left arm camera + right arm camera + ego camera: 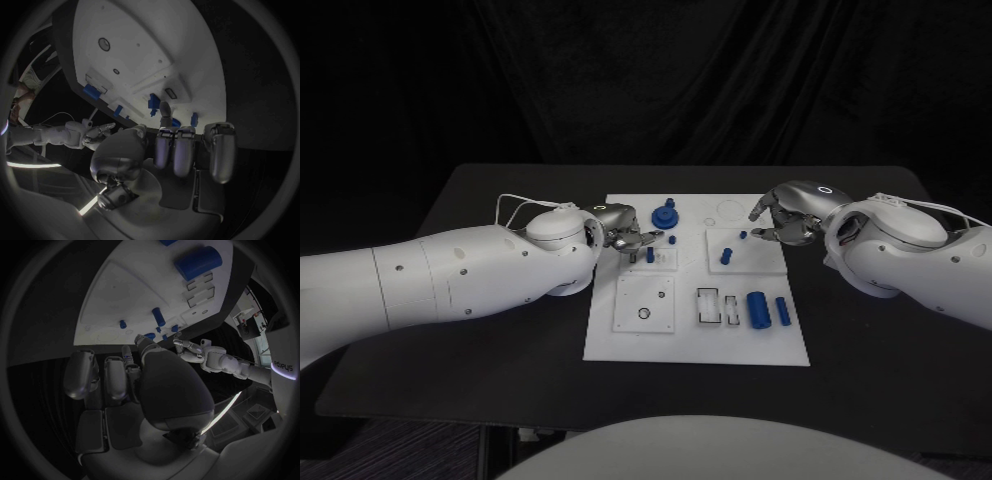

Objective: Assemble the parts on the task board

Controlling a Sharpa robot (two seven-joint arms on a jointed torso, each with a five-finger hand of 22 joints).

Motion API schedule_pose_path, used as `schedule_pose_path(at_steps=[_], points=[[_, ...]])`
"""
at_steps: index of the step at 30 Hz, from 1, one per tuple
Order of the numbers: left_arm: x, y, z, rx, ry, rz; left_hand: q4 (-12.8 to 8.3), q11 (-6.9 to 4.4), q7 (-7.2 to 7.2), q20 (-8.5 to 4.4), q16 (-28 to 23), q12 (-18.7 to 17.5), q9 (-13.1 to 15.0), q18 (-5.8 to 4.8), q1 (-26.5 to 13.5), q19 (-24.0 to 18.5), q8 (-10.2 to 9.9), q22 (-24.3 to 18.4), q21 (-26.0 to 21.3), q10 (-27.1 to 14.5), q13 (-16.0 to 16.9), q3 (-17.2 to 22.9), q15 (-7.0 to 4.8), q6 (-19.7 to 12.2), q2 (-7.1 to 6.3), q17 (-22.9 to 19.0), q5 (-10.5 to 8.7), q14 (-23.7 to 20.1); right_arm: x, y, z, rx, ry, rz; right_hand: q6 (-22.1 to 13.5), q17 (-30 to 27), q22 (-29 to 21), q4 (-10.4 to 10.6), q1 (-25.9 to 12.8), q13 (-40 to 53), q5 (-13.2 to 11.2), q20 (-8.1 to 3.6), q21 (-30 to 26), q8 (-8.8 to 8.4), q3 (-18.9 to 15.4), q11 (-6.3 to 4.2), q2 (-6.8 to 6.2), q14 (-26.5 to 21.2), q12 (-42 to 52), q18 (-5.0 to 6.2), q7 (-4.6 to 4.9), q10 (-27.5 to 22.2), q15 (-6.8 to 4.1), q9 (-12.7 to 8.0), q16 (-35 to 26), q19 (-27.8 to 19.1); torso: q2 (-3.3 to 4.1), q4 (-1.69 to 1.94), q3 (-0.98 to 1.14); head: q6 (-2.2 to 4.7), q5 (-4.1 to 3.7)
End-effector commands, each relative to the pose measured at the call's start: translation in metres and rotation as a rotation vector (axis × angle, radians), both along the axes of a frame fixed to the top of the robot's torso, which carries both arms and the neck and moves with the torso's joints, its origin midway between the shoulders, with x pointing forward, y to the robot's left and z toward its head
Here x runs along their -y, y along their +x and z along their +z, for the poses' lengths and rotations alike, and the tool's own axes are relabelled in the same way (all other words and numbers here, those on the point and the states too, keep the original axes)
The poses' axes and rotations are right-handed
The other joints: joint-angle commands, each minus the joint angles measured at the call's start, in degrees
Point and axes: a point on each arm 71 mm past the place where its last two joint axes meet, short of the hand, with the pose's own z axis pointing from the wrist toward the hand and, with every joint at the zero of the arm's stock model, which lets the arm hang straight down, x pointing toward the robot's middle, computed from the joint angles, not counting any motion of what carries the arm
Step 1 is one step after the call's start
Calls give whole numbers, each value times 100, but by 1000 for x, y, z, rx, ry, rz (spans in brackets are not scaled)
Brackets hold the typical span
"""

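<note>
The white task board (pixel 629 340) lies in the middle of the black table. My left hand (pixel 626 233) hovers over the board's upper left, fingertips just above an upright blue peg (pixel 651 255), also seen as the blue peg (pixel 152 102) in the left wrist view; no piece shows between its fingers. A blue knob (pixel 666 213) stands beside it. My right hand (pixel 783 220) hangs over the board's upper right, near a blue peg (pixel 727 255) and a small blue piece (pixel 738 236), with nothing visibly in it. A thick blue cylinder (pixel 757 308) and a slim blue rod (pixel 782 310) lie lower right.
Rectangular slots (pixel 710 305) and a round hole (pixel 643 312) mark the board's lower half. Bare black table (pixel 502 380) runs round the board on every side. A black curtain hangs behind the table.
</note>
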Motion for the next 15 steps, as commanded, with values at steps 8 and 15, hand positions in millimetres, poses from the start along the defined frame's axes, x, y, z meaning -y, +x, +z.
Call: schedule_pose_path(at_steps=[8,15], points=[[-5,0,6,60,-79,-20,-17,54,43,54,15,-4,-1,35,139,201,-45,1279,-28,607,1496,-268,47,-13,141,1509,-73,615,4,-1,-1,-3,-3,-23,42,-8,493,8,23,530,26,3,-39,30,28,16,2,177,-29,97,10,-27,51,-8,-18,-48,4,3,0,0,-1],[-7,-4,1,-27,-84,-13,-35,45,34,48,15,-4,2,31,952,222,-76,1299,-20,607,1496,-434,40,-55,-24,1509,395,615,6,-2,0,-1,1,-29,42,-8,493,8,23,530,26,3,-39,30,28,16,2,177,-29,97,10,-27,51,-8,-18,-48,3,0,3,0,1]])
